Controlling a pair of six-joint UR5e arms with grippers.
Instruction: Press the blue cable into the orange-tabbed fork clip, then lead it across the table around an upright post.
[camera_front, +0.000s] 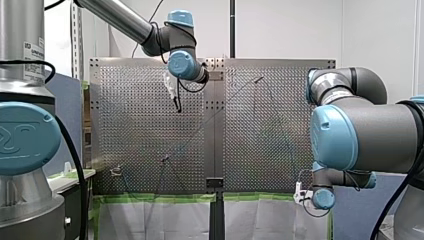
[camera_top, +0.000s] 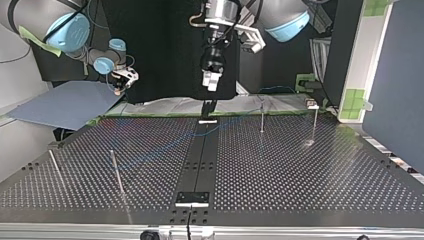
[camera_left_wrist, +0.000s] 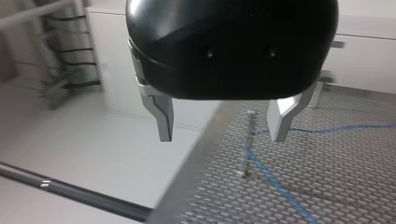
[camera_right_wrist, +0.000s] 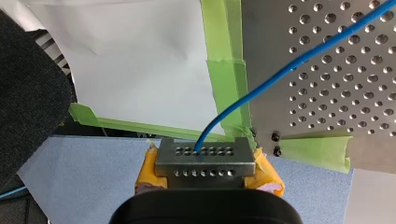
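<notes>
- My right gripper (camera_right_wrist: 205, 161): yellow pads, clamped tight on the blue cable (camera_right_wrist: 289, 66), which comes out from between its fingertips. It sits at the lower right of the front view and the upper left of the top view, off the table's edge in both.
- Blue cable: from my right gripper it curves over the green tape (camera_right_wrist: 224, 70) and runs out across the perforated table (camera_top: 300, 175). In the top view it shows as a faint blue line crossing the table's left half toward the middle. In the left wrist view it runs above the plate ahead of the left gripper and bends around a post partway up.
- My left gripper (camera_left_wrist: 223, 127): black body, metal fingers spread wide with nothing between them. It hangs above the table, left of centre in the upper part of the front view and at the upper middle of the top view. The table's edge runs ahead of it.
- Upright posts (camera_top: 261, 119): four thin metal rods in the top view, two at the upper right of the table and two at the lower left.
- Green tape: strips along the table's edge, just ahead of my right gripper.
- Blue-grey sheet (camera_right_wrist: 93, 172): lies beneath my right gripper, off the table.
</notes>
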